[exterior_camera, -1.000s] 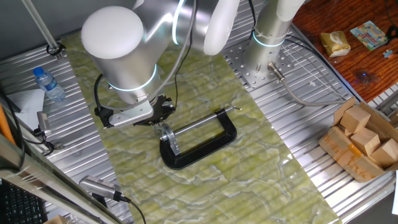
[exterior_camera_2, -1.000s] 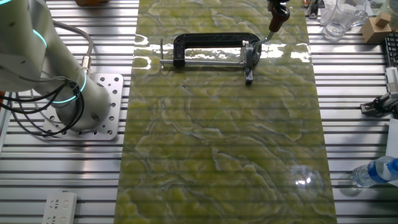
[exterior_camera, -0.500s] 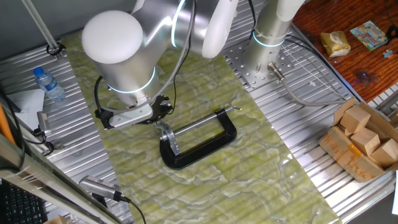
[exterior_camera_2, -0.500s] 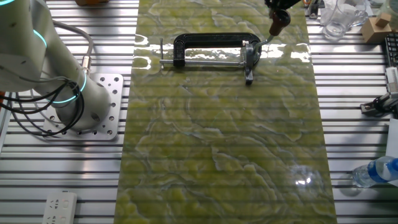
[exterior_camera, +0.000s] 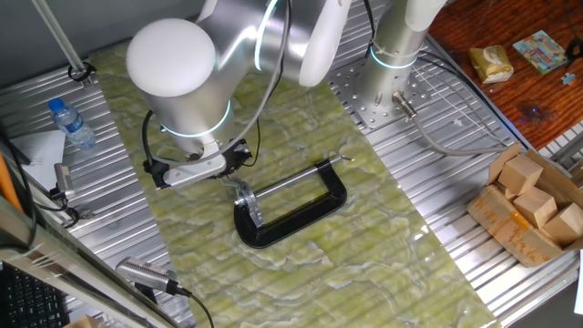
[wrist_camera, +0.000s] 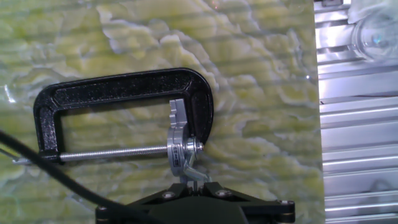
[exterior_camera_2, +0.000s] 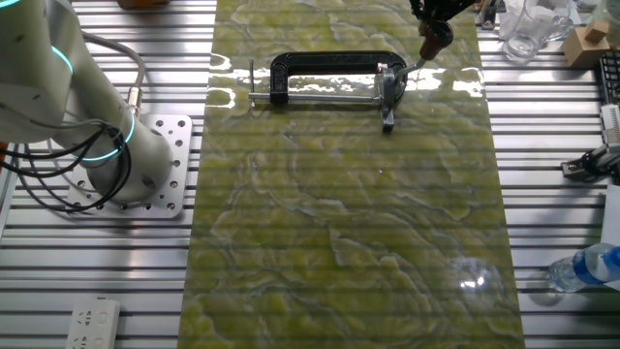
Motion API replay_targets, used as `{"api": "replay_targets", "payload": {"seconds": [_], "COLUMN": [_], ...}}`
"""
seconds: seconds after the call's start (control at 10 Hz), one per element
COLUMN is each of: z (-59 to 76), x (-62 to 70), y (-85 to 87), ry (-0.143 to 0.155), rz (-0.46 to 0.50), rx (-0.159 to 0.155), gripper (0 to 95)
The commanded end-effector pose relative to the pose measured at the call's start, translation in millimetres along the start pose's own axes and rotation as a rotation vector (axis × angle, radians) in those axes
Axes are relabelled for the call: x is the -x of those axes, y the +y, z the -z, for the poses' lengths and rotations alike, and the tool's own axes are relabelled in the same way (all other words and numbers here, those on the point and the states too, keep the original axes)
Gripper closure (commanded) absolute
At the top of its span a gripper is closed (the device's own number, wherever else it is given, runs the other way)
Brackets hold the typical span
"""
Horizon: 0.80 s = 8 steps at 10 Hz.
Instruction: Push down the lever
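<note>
The black C-shaped clamp (exterior_camera: 293, 215) lies flat on the green marbled mat; it also shows in the other fixed view (exterior_camera_2: 329, 64) and in the hand view (wrist_camera: 118, 93). The lever (wrist_camera: 189, 163) is a short silvery arm that rises from the clamp's screw head. Its red knob (exterior_camera_2: 433, 37) shows in the other fixed view, right under my fingers. My gripper (wrist_camera: 194, 185) hangs above the lever's end, with its jaws closed and empty. In the hand view the knob is hidden behind the gripper body. In one fixed view the gripper shows below the arm's big joint.
The clamp's long steel rod (wrist_camera: 106, 153) runs left from the screw head. Clear glass cups (exterior_camera_2: 528, 29) and a wooden block (exterior_camera_2: 587, 37) stand right of the mat. A water bottle (exterior_camera: 70, 123), a box of wooden blocks (exterior_camera: 533, 205) and the arm's base (exterior_camera: 392, 87) surround the mat.
The arm and gripper have shifted slightly above the lever's end. The red knob has moved a little with them. The clamp has not moved.
</note>
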State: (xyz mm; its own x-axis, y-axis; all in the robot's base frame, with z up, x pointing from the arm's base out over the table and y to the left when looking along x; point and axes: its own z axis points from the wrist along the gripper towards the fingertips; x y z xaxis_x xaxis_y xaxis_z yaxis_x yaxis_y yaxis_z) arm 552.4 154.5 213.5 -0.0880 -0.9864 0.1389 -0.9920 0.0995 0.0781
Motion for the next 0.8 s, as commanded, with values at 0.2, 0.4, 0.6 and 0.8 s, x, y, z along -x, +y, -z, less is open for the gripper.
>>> {"api": "replay_targets", "payload": {"seconds": [0.2, 0.4, 0.6, 0.8], "z": [-3.9, -7.1, -10.7, -13.8], "x": [-3.0, -5.4, -7.2, -9.4], "y": [-3.1, -4.6, -6.5, -7.9], "ry": [0.015, 0.014, 0.018, 0.021], "rz": [0.012, 0.012, 0.021, 0.030], "rx": [-0.008, -0.009, -0.013, -0.016], "gripper": [95.0, 95.0, 95.0, 95.0]}}
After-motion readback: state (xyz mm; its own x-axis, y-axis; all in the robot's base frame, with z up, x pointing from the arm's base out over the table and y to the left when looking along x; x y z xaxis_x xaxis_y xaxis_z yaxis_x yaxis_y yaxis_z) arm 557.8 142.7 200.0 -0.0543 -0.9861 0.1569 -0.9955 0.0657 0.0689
